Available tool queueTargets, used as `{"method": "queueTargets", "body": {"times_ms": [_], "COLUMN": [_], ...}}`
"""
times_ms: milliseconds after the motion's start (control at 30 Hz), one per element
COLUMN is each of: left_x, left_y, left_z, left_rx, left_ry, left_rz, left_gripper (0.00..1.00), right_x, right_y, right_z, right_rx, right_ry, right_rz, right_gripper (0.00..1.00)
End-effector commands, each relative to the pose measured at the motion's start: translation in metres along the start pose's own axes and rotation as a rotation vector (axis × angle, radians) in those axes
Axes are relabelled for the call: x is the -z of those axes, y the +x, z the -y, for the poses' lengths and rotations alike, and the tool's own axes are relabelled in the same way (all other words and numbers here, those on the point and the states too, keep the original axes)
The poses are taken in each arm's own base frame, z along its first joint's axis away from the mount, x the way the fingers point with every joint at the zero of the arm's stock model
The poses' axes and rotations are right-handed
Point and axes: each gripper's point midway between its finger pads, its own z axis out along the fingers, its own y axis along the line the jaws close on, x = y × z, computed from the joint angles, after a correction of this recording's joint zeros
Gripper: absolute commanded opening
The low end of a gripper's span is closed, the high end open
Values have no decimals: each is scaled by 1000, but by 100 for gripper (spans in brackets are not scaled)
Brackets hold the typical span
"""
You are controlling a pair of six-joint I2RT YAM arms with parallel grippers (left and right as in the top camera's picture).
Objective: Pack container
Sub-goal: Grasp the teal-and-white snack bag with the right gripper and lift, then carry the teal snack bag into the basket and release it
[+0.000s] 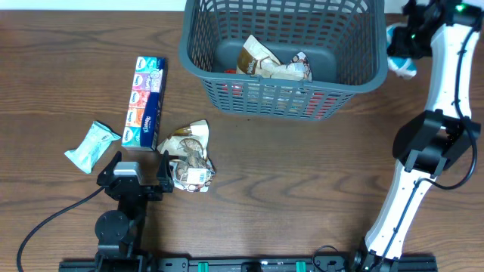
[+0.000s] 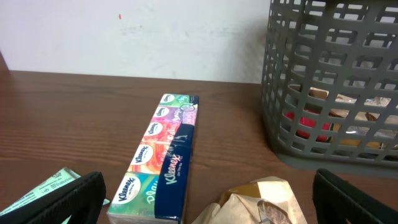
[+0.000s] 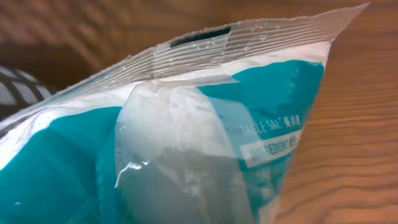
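The container [image 1: 198, 60] is a dark grey lattice basket at the table's far side, with crumpled packets [image 1: 265, 62] lying in it; its wall [image 2: 329, 81] shows in the left wrist view. My right gripper [image 1: 404, 44] is just right of the basket, shut on a teal and white packet [image 1: 401, 65]. That packet [image 3: 205, 137] fills the right wrist view and hides the fingers. My left gripper [image 1: 140, 164] stands open near the front left, well above the table. A crumpled beige packet [image 2: 267, 199] lies near its fingers [image 2: 74, 199], untouched.
A long Kleenex tissue pack [image 1: 144, 102] lies left of the basket, also in the left wrist view [image 2: 165, 155]. A mint green packet [image 1: 92, 145] lies further left. The crumpled beige packet [image 1: 189, 155] sits beside the tissue pack's near end.
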Motion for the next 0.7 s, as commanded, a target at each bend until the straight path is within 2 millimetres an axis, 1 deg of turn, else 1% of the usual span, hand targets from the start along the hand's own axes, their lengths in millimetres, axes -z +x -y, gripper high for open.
{"method": "queueTargets", "body": {"times_ms": [0,33,67,100,167,267,333,500,567,667], "left_x": [0,0,0,0,0,0,0,0,0,0], "left_y": [16,16,16,16,16,16,16,16,16,16], "left_z": [6,6,6,6,6,6,6,6,6,6], "left_rx": [7,7,7,7,7,7,7,7,7,7], "left_ry": [38,38,38,38,38,38,38,38,38,38], "left_rz": [-54,-54,-54,-54,-54,-54,-54,-54,-54,-54], "left_gripper": [99,99,99,99,99,99,99,99,99,99], "right_x": [52,59,72,80,104,142,165,222,247,275], "right_y": [-30,-32,-37,-39,-48,-58,-60,-67,-68,-67], "right_z": [2,4,6,7,2,-16,-29,-48,-61,-74], "right_rx": [-61,-73,-78,-76,-48,64,124,181,223,254], "right_ry": [20,37,54,58,60,49,59,124,132,145], "right_rz": [139,155,181,199,255,338,381,499,553,612], "right_gripper": [1,1,1,1,1,1,1,1,1,1]}}
